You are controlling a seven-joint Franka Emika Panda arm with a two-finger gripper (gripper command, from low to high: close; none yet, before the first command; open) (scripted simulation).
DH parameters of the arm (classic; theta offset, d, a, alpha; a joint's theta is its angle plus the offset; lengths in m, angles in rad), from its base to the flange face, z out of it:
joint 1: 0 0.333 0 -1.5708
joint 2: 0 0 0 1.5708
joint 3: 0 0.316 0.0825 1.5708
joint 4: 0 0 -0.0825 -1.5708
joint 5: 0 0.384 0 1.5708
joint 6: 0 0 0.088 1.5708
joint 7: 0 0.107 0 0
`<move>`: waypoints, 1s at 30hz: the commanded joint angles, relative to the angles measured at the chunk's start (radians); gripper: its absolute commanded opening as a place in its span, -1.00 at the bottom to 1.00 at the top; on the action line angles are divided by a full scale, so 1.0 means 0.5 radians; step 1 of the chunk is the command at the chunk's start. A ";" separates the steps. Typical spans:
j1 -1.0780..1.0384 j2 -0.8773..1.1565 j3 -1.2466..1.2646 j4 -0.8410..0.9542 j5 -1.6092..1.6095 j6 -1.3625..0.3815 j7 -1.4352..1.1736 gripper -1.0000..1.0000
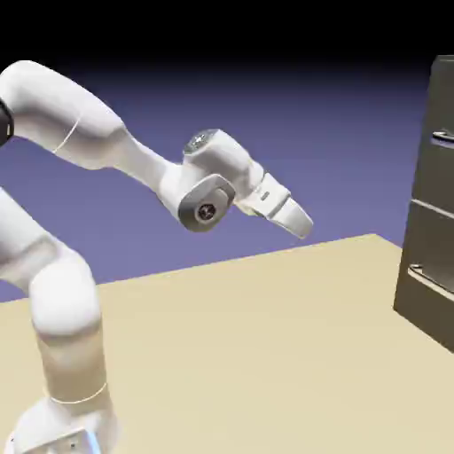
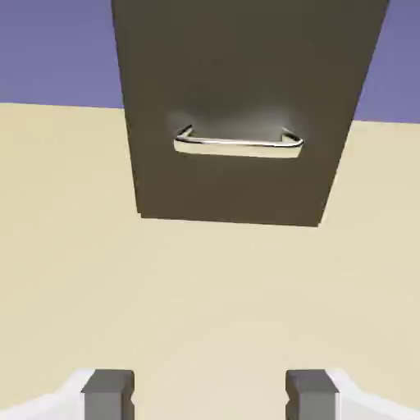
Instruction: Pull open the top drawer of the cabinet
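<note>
- Claw (image 1: 301,222): seen in the exterior view as a white tapered wedge at the end of a glossy white arm (image 1: 106,137), angled down toward the exterior view's right. In the hand view two square, matte grey fingertips (image 2: 108,392) are shown set wide apart with only bare surface between them; the jaws are spread and nothing is gripped.
- A round grey metal cap with a small dark mark is seen on the wrist joint (image 1: 207,210); the mark is too small to be read.
- Cabinet (image 1: 434,195): a tall, flat-faced, dark grey-brown box, cut off by the exterior view's right edge, standing on the surface well apart from the claw. Finish is matte and plain, with thin pale seams between the drawer fronts.
- Top drawer (image 1: 443,97): the uppermost front, at the exterior view's upper right; it appears flush with the fronts below. Only the end of its thin silver bar handle (image 1: 442,137) is visible at the frame edge.
- In the hand view one polished silver bar handle (image 2: 239,143) with bent ends is seen on a dark front; which drawer it belongs to cannot be told.
- Surface (image 1: 266,355): smooth, uniform pale tan, no texture.
- No legible writing or brand marks are made out.
</note>
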 commanded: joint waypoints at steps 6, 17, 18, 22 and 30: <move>0.435 -0.024 -0.393 0.284 -0.498 -0.019 -0.480 0.00; 1.232 -0.068 -1.114 0.805 -1.411 -0.053 -1.360 0.00; 1.305 -0.072 -1.180 0.853 -1.494 -0.056 -1.440 0.00; 1.595 -0.088 -1.442 1.042 -1.826 -0.068 -1.760 0.00; 2.175 -0.120 -1.966 1.421 -2.490 -0.093 -2.400 0.00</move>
